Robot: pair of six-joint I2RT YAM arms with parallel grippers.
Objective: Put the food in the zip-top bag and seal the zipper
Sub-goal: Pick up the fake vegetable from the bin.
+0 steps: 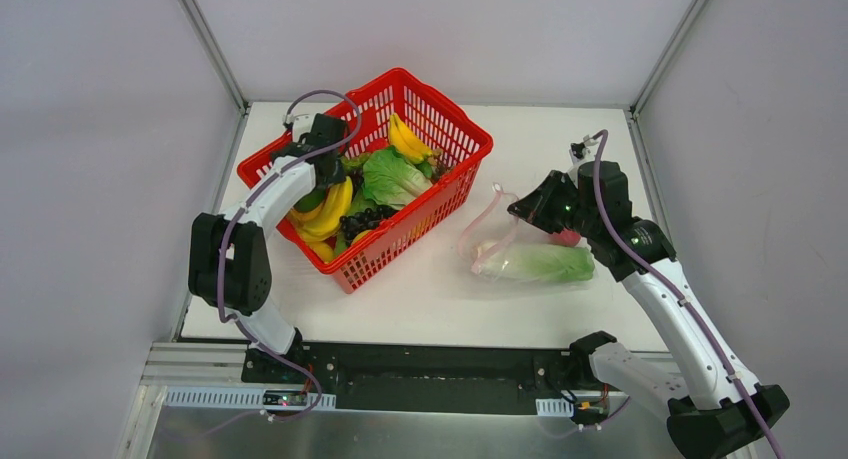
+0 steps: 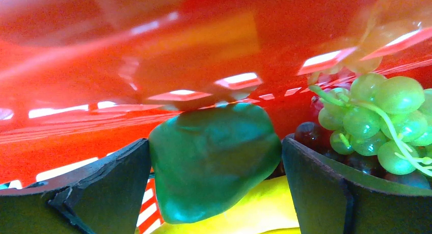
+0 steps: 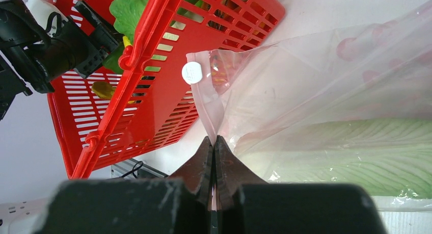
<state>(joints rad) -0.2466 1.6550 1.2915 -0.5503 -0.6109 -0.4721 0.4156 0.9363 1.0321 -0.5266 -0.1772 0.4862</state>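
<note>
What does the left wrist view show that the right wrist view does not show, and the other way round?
Only the left wrist view: a green vegetable between the open jaws of the left gripper, and green grapes beside it. Only the right wrist view: the right gripper shut on the zipper of the zip-top bag, and the cabbage inside it. Both: the red basket.

A red mesh basket [image 1: 410,234] [image 3: 147,106] [image 2: 102,66] stands on the white table [image 1: 450,299], in its far left part, turned diagonally so one corner points at the near edge. Pale grey walls [image 1: 90,129] close the table in on three sides, with aluminium posts [image 1: 210,39] at the far corners.
</note>
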